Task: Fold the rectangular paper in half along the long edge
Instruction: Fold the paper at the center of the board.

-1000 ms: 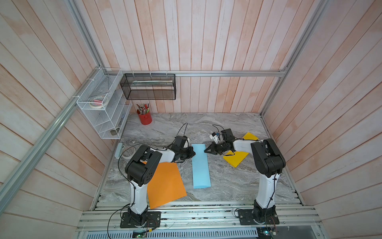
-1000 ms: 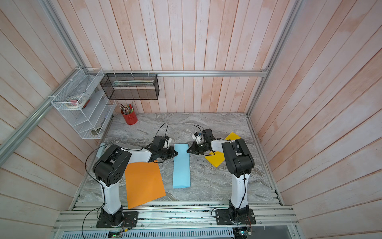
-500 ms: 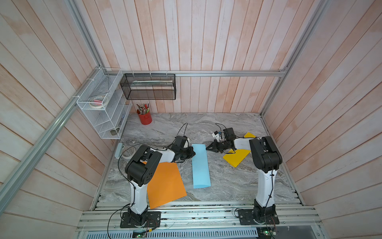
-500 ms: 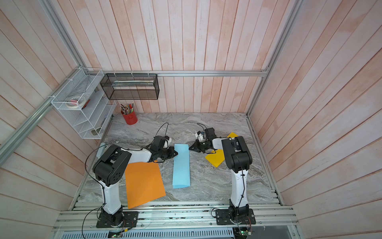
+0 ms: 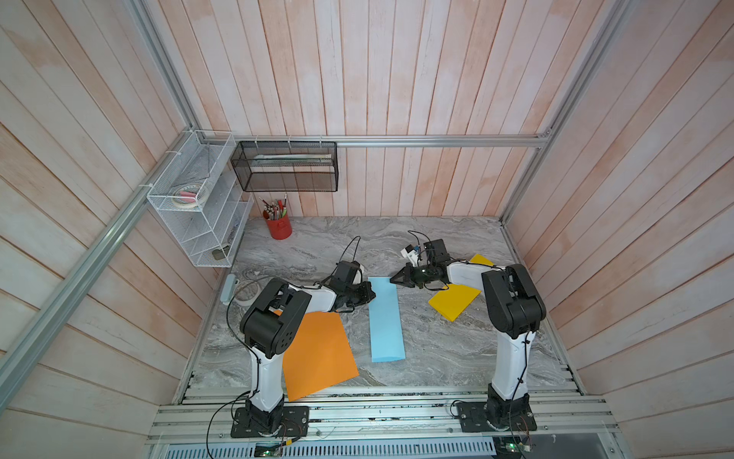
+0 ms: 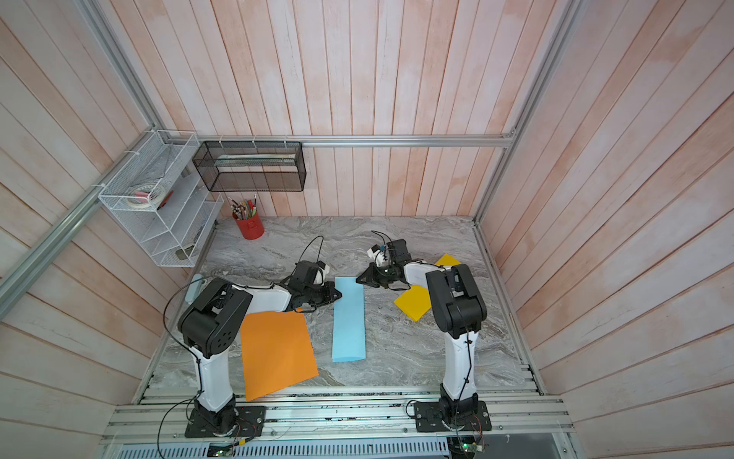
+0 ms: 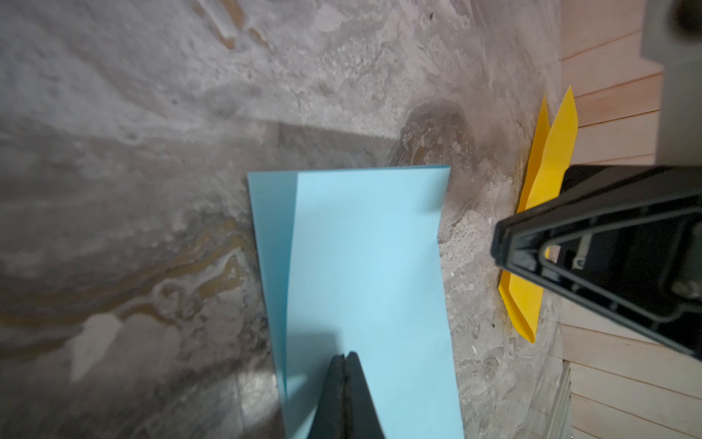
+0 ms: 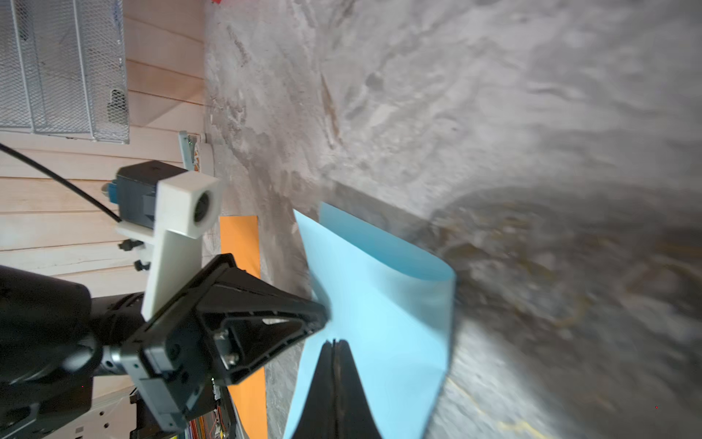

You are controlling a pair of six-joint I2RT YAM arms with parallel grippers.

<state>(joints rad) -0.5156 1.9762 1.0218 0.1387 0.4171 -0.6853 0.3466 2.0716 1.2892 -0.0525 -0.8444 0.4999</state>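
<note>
Lengthwise folded blue paper (image 5: pixel 386 320), far end between left fingers (image 5: pixel 365 296) and right fingers (image 5: pixel 401 277), both pressed together.

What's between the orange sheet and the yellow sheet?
The folded blue paper lies between them, with its long edges facing each sheet. Both top views show it.

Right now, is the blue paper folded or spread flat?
Folded, loosely. The blue paper lies as a narrow strip, two layers overlapping with edges offset, and its rounded fold edge bulges instead of lying creased.

Left arm (image 5: pixel 313 299) and right arm (image 5: pixel 464 274) stretch low toward centre, jaws pressed together.
</note>
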